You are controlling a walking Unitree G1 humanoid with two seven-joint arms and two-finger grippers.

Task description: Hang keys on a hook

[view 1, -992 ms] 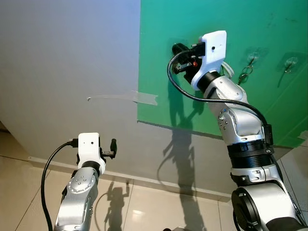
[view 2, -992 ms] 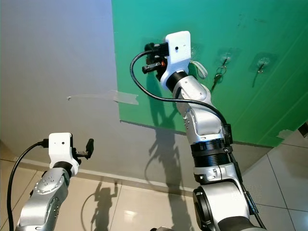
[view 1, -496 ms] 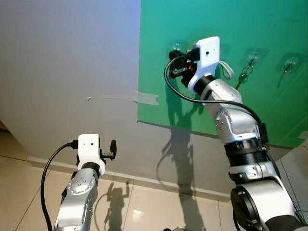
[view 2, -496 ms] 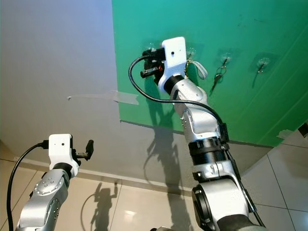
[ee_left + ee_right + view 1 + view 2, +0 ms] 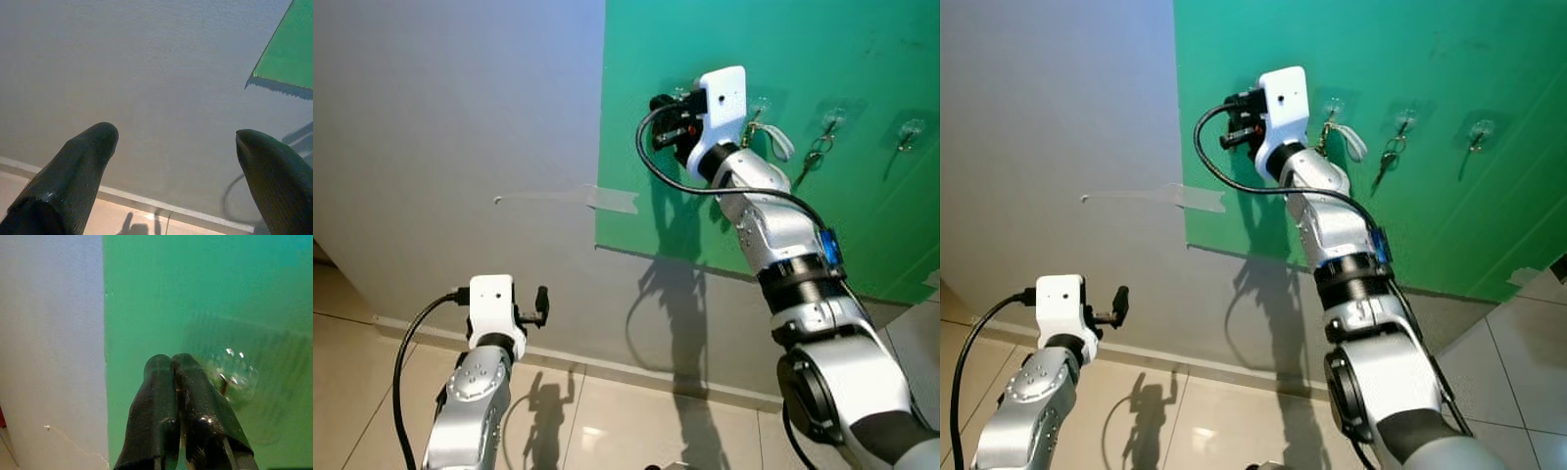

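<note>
Right wrist view shows the right gripper (image 5: 172, 363) with fingers clenched together, a clear hook (image 5: 226, 382) at its 3 o'clock on the green board (image 5: 205, 293); head views show keys (image 5: 1340, 135) hanging on a hook beside the wrist; left gripper (image 5: 176, 142) spread apart, facing the grey wall (image 5: 450, 117).

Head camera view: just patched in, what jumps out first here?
The right gripper is raised against the green panel on the wall, fingers shut, tips beside a clear hook. Right of its wrist, keys hang on another hook in the row. The left gripper idles low, open, before the grey wall.
</note>
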